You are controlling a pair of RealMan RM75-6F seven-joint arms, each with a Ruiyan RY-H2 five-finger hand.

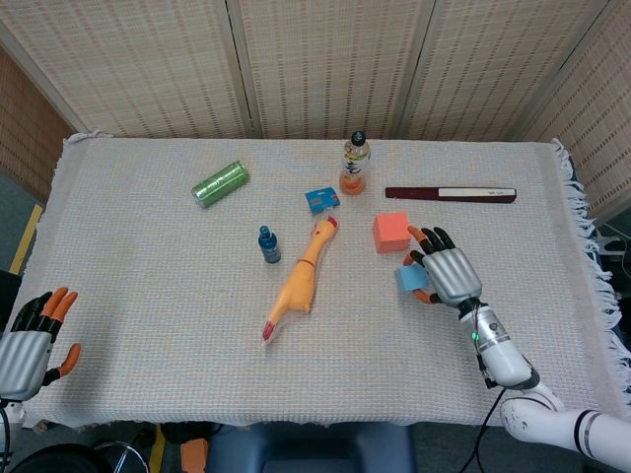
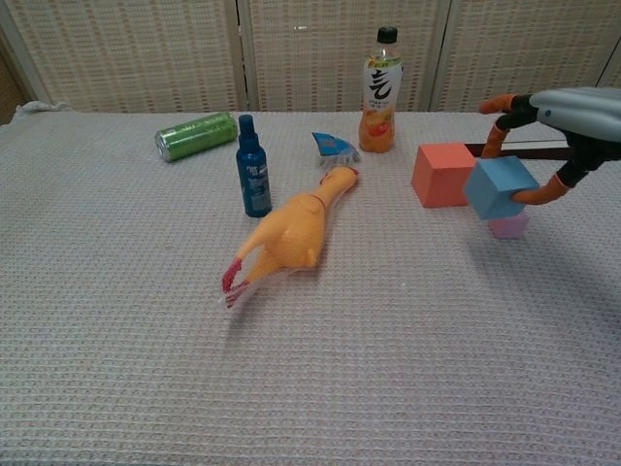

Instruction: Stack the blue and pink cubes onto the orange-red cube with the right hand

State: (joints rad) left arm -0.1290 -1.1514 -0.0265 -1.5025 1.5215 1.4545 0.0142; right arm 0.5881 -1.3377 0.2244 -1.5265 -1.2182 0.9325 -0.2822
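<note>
Currently, neither cube has been stacked. The orange-red foam cube (image 2: 445, 175) rests on the woven cloth-covered table (image 2: 291, 369) with its top face bare. The small blue foam cube (image 2: 499, 187) is off the cloth, carried in the right hand (image 2: 549, 136); in the chest view it hangs just right of the orange-red cube, overlapping that cube's right edge, with its lower corner below the level of the bare top face. The small pink foam cube (image 2: 508, 226) lies on the cloth directly beneath the blue cube, untouched.

Judged status: the first pick is done. Remaining steps: raise the blue cube above the orange-red cube, centre it, release it, then pick and place the pink cube on top.

Right hand state: partly closed around the blue cube. An orange-tipped thumb (image 2: 543, 191) presses the cube's right face, and the opposing fingers (image 2: 497, 121) curve over its top rear edge. The head view shows the same hand (image 1: 449, 276) palm down, with the blue cube (image 1: 410, 279) projecting from its left side, near the orange-red cube (image 1: 390, 232). Whether the two cubes touch cannot be determined.

Left hand (image 1: 28, 340): at the near left table edge, fingers extended and apart, holding nothing.
</note>
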